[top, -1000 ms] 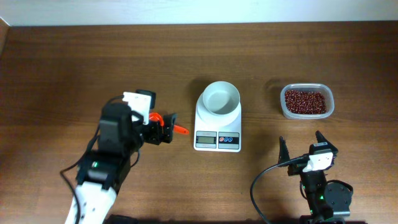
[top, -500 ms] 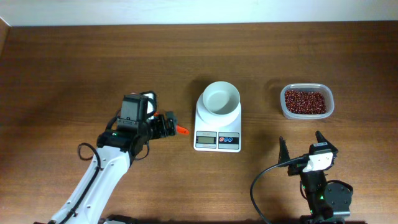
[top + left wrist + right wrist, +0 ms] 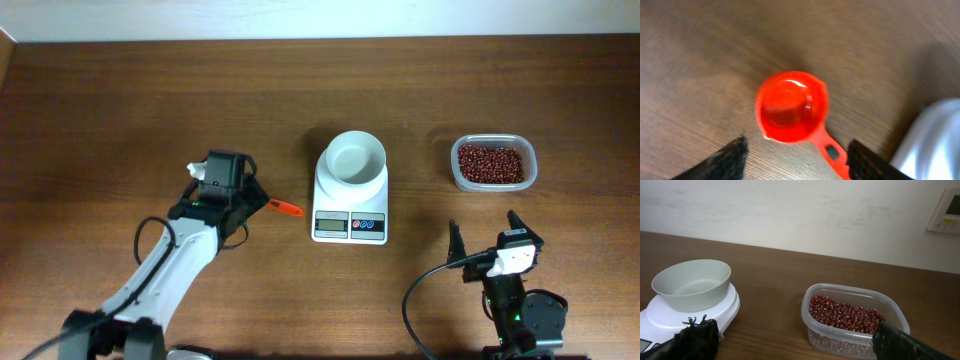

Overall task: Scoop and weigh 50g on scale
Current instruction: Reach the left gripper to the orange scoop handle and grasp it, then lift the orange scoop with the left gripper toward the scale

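Observation:
An empty red scoop [image 3: 792,107] lies on the wooden table just left of the white scale [image 3: 349,226], only its handle tip [image 3: 287,208] showing from above. My left gripper [image 3: 255,205] is down over it. In the wrist view the left gripper [image 3: 796,160] stands open, its fingers on either side of the handle. The handle lies close to the right finger [image 3: 867,162], with bare table up to the left one. A white bowl [image 3: 356,158] sits empty on the scale. My right gripper [image 3: 483,233] rests open near the front edge, facing the tub of red beans [image 3: 852,315].
The clear tub of red beans [image 3: 492,163] stands to the right of the scale. From the right wrist, the scale [image 3: 720,312] with its bowl [image 3: 692,284] is at the left. A white edge [image 3: 935,135] shows at the right of the left wrist view.
My left arm has swung and lowered its gripper over the red scoop, covering most of it from above, and its jaws have narrowed. The right arm has not moved.

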You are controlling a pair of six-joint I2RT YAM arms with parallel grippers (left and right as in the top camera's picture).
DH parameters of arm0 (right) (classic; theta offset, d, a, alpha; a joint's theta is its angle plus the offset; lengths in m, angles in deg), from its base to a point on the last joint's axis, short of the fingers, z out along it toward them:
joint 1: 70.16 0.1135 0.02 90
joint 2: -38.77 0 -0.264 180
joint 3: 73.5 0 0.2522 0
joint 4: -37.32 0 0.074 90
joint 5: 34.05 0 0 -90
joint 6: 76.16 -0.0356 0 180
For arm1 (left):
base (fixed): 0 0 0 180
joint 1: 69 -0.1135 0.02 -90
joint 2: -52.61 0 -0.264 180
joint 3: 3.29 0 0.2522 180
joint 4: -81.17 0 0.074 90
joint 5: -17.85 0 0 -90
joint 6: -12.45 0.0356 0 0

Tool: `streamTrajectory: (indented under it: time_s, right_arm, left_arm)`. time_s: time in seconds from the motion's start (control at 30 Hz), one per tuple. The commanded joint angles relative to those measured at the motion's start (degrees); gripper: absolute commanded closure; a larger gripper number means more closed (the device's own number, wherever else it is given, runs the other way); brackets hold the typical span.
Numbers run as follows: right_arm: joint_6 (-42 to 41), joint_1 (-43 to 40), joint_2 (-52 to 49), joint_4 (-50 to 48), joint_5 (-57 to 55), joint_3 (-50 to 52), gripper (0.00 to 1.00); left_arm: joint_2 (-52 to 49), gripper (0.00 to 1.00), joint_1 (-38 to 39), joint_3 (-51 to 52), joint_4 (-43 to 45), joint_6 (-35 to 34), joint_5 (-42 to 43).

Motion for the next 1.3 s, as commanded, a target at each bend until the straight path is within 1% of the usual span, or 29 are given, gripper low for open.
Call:
streamTrajectory:
  time_s: [0.0, 0.07, 0.2, 0.3, 0.33, 0.37, 0.43, 0.47, 0.63, 0.77, 1.2, 1.23, 1.27]
  right_arm:
    - [-0.5, 0.6, 0.4, 0.4, -0.3, 0.3, 0.01]
    - [-0.5, 0.6, 0.4, 0.4, -0.3, 0.3, 0.01]
    - [-0.5, 0.6, 0.4, 0.4, -0.3, 0.3, 0.01]
    - [-0.5, 0.6, 0.4, 0.4, -0.3, 0.3, 0.01]
    - [-0.5, 0.6, 0.4, 0.4, -0.3, 0.3, 0.01]
    - [-0.5, 0.6, 0.4, 0.4, -0.3, 0.3, 0.01]
    - [-0.5, 0.6, 0.4, 0.4, -0.3, 0.3, 0.01]
    - [-0.5, 0.6, 0.4, 0.4, -0.3, 0.3, 0.01]
    - [-0.5, 0.6, 0.4, 0.4, -0.3, 0.3, 0.01]
    - [-0.5, 0.6, 0.4, 0.4, -0.3, 0.3, 0.01]
    - [-0.5, 0.6, 0.4, 0.4, -0.3, 0.3, 0.01]
    - [-0.5, 0.6, 0.4, 0.4, -0.3, 0.3, 0.01]
    - [-0.5, 0.6, 0.4, 0.4, -0.3, 0.3, 0.01]
  left_arm:
    - [-3.8, 0.38, 0.1, -0.6, -0.3, -10.9, -4.0]
    - [-6.1, 0.44, 0.1, -0.6, -0.3, -13.9, -4.4]
    - [-9.0, 0.52, 0.1, -0.6, 0.8, -17.6, -8.4]
    - [-10.4, 0.64, 0.1, -0.6, 4.5, -17.6, -8.4]
    - [-10.4, 0.7, 0.1, -0.6, 5.5, -17.6, -8.3]
    - [-10.5, 0.85, 0.1, -0.6, 6.6, -17.6, -8.3]
    - [-10.6, 0.93, 0.1, -0.6, 6.6, -17.6, -8.3]
    - [-10.9, 1.0, 0.1, -0.6, 6.3, -17.6, -8.1]
    - [-11.3, 1.0, 0.1, -0.6, 5.2, -17.5, -8.1]
    - [-8.9, 1.0, 0.1, -0.6, 2.4, -17.0, -8.1]
    - [13.2, 1.0, 0.1, -0.6, -11.7, -15.7, -8.5]
    - [14.3, 1.0, 0.1, -0.6, -12.8, -13.6, -8.5]
    - [15.1, 1.0, 0.1, -0.6, -13.5, -9.4, -7.8]
